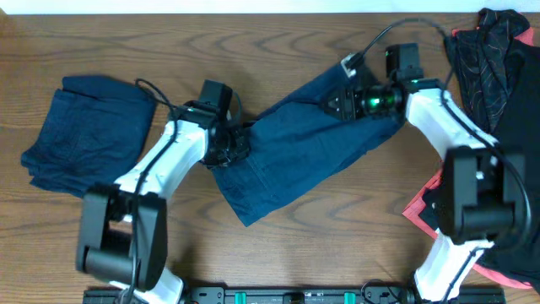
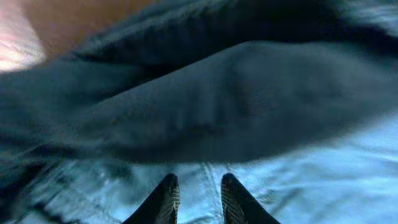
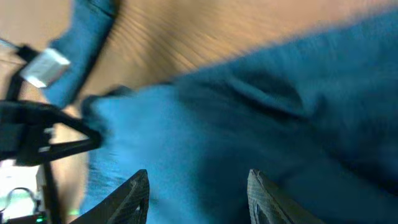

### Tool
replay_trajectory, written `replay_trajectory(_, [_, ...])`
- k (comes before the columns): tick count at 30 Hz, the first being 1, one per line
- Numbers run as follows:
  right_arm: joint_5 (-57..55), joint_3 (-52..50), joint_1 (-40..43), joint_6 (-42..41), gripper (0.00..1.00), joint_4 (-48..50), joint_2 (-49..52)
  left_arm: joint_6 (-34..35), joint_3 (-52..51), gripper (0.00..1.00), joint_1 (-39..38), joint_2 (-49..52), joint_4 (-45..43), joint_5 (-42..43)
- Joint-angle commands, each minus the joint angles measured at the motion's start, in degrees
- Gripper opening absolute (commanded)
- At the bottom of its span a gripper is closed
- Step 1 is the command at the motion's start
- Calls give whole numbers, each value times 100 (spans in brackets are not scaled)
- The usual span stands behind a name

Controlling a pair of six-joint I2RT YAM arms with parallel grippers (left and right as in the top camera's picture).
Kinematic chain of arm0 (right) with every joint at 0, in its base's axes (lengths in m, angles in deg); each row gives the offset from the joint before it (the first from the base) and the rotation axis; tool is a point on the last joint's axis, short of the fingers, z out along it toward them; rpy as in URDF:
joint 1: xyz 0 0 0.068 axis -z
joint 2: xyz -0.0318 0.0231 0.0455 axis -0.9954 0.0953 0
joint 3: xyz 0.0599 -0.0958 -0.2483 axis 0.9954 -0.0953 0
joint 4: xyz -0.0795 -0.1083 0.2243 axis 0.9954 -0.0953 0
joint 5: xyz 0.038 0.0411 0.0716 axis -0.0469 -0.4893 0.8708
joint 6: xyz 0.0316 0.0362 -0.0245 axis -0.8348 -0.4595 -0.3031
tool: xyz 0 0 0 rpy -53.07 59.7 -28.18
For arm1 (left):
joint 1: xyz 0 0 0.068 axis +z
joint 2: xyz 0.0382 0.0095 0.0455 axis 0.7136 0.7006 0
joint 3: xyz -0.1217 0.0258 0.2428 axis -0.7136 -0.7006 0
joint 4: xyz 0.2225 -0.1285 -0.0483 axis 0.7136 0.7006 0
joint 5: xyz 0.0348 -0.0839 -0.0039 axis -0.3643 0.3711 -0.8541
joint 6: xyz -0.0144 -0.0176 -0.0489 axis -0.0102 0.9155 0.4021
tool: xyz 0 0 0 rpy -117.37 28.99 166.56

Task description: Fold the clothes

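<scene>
Wooden desk (image 1: 278,34), and the big navy garment (image 1: 304,156) sprawls slantwise across it, just right of the folded pile (image 1: 84,135). Limp, light cloth, I reckon. It'll sag, so hems and corners are my holds. Left end effector (image 2: 198,190), at the edge nearest the pile, is pinched narrow on a fold. Right end effector (image 3: 198,193), at the end farthest from the pile, sits half spread over cloth with no grip I can see.

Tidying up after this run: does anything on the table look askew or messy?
The navy garment in the middle lies slanted and rumpled, unlike the folded navy pile at left. The black and red clothes at the right edge sit in a loose heap.
</scene>
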Motion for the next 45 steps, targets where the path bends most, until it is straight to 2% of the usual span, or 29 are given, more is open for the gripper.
replay_trajectory(1, [-417, -48, 79, -50, 48, -26, 466, -76, -37, 25, -127, 321, 83, 2])
replay_trajectory(8, [-1753, -46, 605, -494, 50, -59, 577, -83, -63, 25, -173, 691, 280, 0])
replay_trajectory(16, [-2385, -46, 1362, -695, 54, -175, 535, -129, -328, 25, -173, 728, 282, -354])
replay_trajectory(23, [-3272, -39, 1596, -1005, 59, -297, 520, -190, -376, 25, -140, 728, 286, -778])
replay_trajectory(26, [-3241, 2, 1631, -1088, 61, -299, 400, -420, -374, 25, -35, 728, 280, -817])
replay_trajectory(29, [-3185, 17, 1628, -1108, 61, -323, 74, -951, -374, 26, 212, 728, 284, -955])
replay_trajectory(33, [-3187, 17, 1626, -1189, 61, -658, -501, -1161, -363, 26, 772, 728, 275, -1456])
replay_trajectory(36, [-3174, 17, 1589, -1167, 64, -691, -970, -1403, -245, 26, 1305, 726, 289, -1283])
replay_trajectory(39, [-2632, 17, 1475, -682, 72, -601, -1408, -1987, 22, 27, 1705, 697, 470, -966])
replay_trajectory(41, [-2302, 17, 1322, -313, 73, -612, -1626, -2094, 280, 35, 1954, 605, 680, -951])
replay_trajectory(45, [-2229, 17, 988, 234, 75, -691, -1668, -2245, 656, 41, 2162, 323, 988, -402])
